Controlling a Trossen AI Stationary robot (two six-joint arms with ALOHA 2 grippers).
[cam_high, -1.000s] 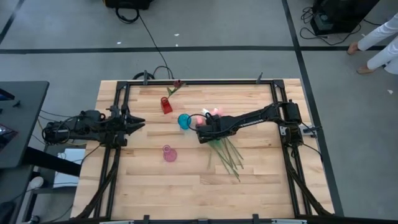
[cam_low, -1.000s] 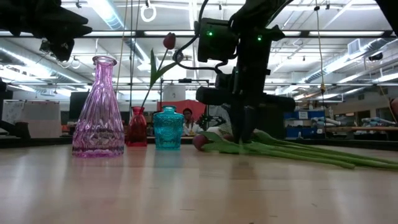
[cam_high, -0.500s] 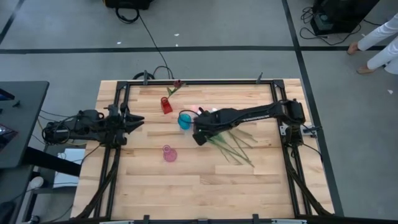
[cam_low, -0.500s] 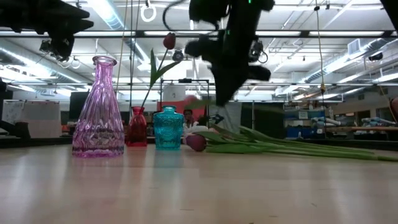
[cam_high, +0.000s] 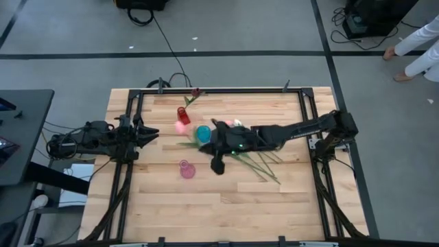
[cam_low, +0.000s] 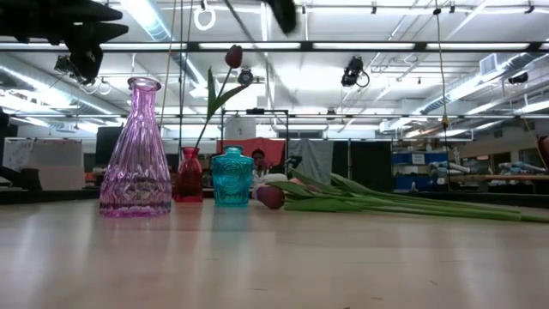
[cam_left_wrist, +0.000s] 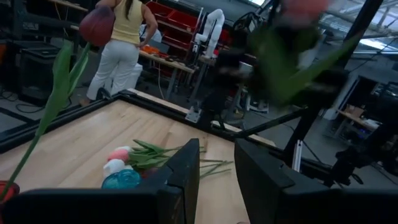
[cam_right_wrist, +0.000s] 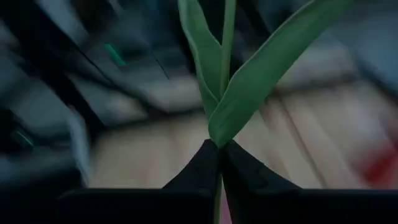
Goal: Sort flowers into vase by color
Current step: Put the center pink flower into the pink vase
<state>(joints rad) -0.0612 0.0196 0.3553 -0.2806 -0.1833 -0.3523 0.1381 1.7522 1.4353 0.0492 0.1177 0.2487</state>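
Now, step in hand: the right gripper [cam_right_wrist: 219, 152] was carrying one pink tulip [cam_high: 183, 127] above the tabletop, on its way to a vase.
Right gripper: fingers pinched together on the tulip's green stem, leaves fanning out just past the tips in the right wrist view; in the high view the arm reached from the right edge across the middle of the tabletop.
Held flower: its pink bloom hung above the gap between the red vase [cam_high: 182, 115] and the teal vase [cam_high: 204, 134], near the far edge.
Left gripper [cam_left_wrist: 216, 163]: fingers apart and empty, waiting at the left edge of the tabletop.
Vases: the red one already held a dark red tulip [cam_low: 233, 57]; the teal one stood just beside it toward the centre; the pink vase [cam_low: 135, 148] stood apart, nearer the front edge, with nothing in it.
Remaining flowers [cam_low: 377, 202]: a loose heap lying flat right of the centre, blooms toward the teal vase, stems pointing toward the right front.
Next move, as I judged it: swing the stem upright over the narrow mouth of the pink vase, lower the stem end in, then release.
Care needed: the neck was slim and the stem long and limp, so alignment mattered; a nudge could tip the vase.
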